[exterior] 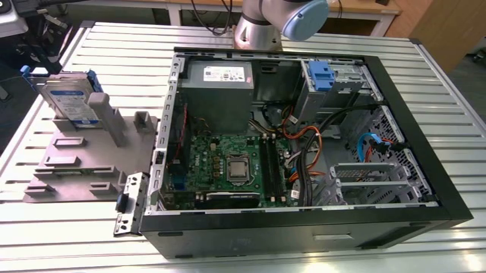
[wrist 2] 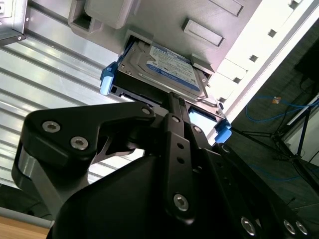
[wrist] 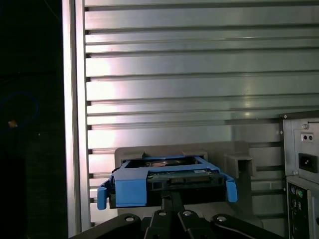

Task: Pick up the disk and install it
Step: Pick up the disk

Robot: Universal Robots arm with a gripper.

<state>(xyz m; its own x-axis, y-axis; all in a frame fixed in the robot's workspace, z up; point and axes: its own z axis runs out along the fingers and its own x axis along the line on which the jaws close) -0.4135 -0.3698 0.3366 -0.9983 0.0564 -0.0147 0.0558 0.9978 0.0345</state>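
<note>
See the disk standing on edge in a slot of the grey fixture, on the exterior view's left, beside but apart from the open computer case. Note blue side rails along both long edges, white-and-blue label side visible. Not lifted, not installed yet. Find the gripper in the first wrist view lined up over the middle of the disk, with the connector end toward the camera and blue rails sticking out to both sides. Fixture underneath, slatted metal table beyond. Appears clenched, fingertips meeting in one narrow stem with nothing between. Same layout in the second wrist view: black gripper linkage in the foreground, disk past the tips, label showing. Seated in the fixture on the table. Inside the case, mark the grey power supply at the far end and the green motherboard next to it. Also a bare blue bracket in the drive bay toward the exterior view's right, with orange and black cables bundled between. Catch the arm base behind the case. Add a small metal plate leaning at the case's near corner, just beside the fixture.
</note>
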